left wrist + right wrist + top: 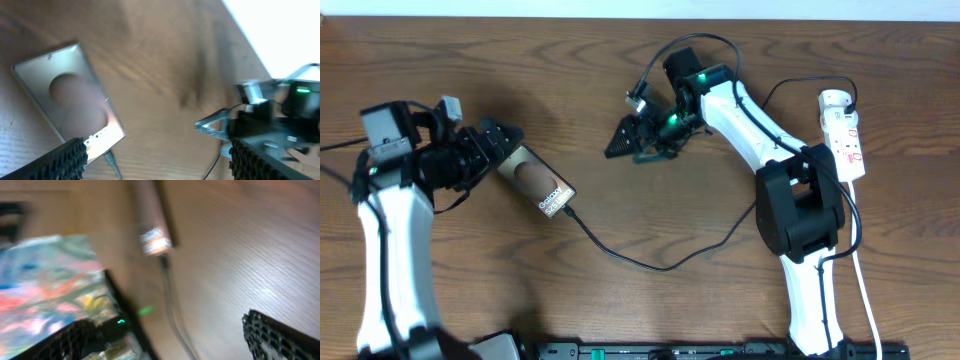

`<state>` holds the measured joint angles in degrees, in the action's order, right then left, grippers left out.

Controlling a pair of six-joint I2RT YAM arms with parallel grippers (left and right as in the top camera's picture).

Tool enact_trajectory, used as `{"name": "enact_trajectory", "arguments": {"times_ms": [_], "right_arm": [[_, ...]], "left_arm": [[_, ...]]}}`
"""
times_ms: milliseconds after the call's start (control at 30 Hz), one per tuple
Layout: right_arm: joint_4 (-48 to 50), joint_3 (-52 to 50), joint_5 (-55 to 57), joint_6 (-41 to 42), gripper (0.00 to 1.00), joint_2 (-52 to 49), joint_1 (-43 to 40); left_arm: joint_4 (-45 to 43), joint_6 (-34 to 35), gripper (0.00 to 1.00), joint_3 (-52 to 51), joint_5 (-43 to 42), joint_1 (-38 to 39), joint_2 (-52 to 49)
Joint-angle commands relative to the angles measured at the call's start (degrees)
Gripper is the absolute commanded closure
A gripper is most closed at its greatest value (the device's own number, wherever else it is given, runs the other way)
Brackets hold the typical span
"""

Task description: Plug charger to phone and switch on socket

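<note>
Done: thin black charger (620,256) seemingly plugged into flat dark phone (535,183).
Left: switching white strip socket (846,137), right of phone.
Pincers: left gripper (500,140), right gripper (638,140) both released.

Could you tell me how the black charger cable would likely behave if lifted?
Probably floppy: the charger cable lies in a loose curve on the table. It looks thin, so likely light. Its tip appears seated at the phone, so a tug may drag that too.
</note>
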<state>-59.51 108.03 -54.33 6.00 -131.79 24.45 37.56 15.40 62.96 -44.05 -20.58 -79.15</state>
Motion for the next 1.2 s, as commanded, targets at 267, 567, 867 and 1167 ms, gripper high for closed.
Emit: {"name": "enact_trajectory", "arguments": {"times_ms": [267, 567, 867, 1167], "right_arm": [[-7.26, 0.74, 27.61, -0.61, 0.01, 11.67, -7.28], [-8.74, 0.74, 45.90, 6.03, 0.01, 32.54, -16.79], [-8.90, 0.70, 49.09, 8.76, 0.01, 40.26, -36.04], [-9.14, 0.66, 20.22, -10.43, 0.01, 33.05, -53.29]], "left_arm": [[3.82, -0.15, 0.09, -0.26, -0.94, -0.24, 10.71], [5.29, -0.35, 0.09, -0.26, -0.28, -0.24, 10.62], [5.27, -0.37, 0.09, -0.26, -0.26, -0.24, 10.62], [5.27, -0.39, 0.09, -0.26, -0.24, -0.24, 10.60]]}}
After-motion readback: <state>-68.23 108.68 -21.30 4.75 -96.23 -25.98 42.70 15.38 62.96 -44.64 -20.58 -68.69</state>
